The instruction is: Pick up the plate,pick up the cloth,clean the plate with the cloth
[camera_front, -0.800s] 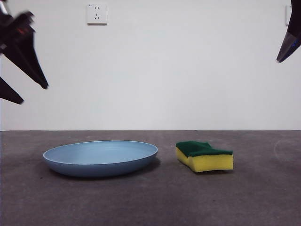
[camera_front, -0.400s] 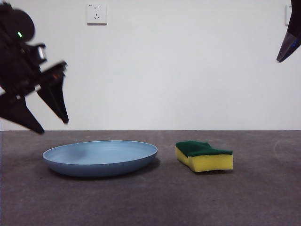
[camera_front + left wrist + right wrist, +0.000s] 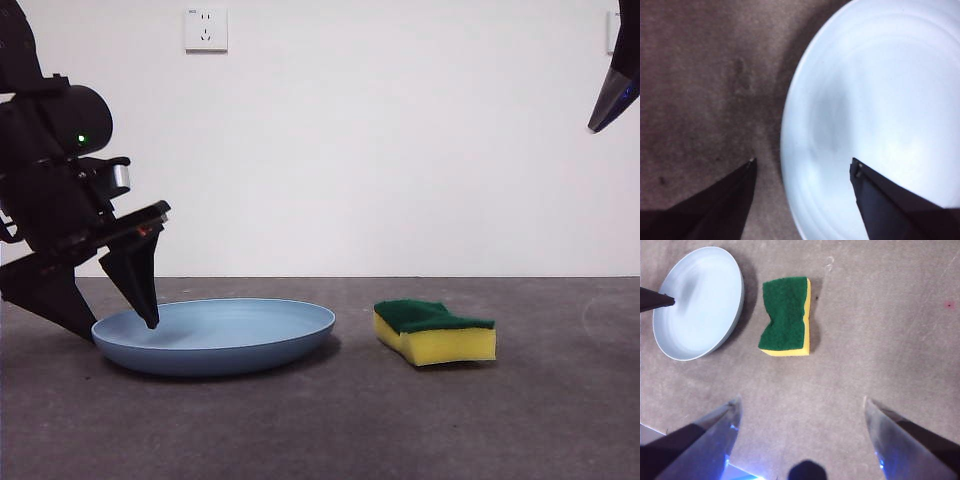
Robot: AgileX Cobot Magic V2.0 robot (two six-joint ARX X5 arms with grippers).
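The wide, shallow, round light-blue plastic plate shows a smooth, plain skin with a soft satin sheen, and faint concentric rings are catching light in the left wrist view. At its 3 o'clock in the front view, the small yellow foam sponge looks porous and matt along its wavy sides, and its dark green scouring top is coarse and fibrous. The grey table surface reads as matt and finely grained, like felt, with a few faint scuffs. The left gripper has matt black jaws, smooth like hard plastic. The right gripper shows jaws with a glossier, reflective face.
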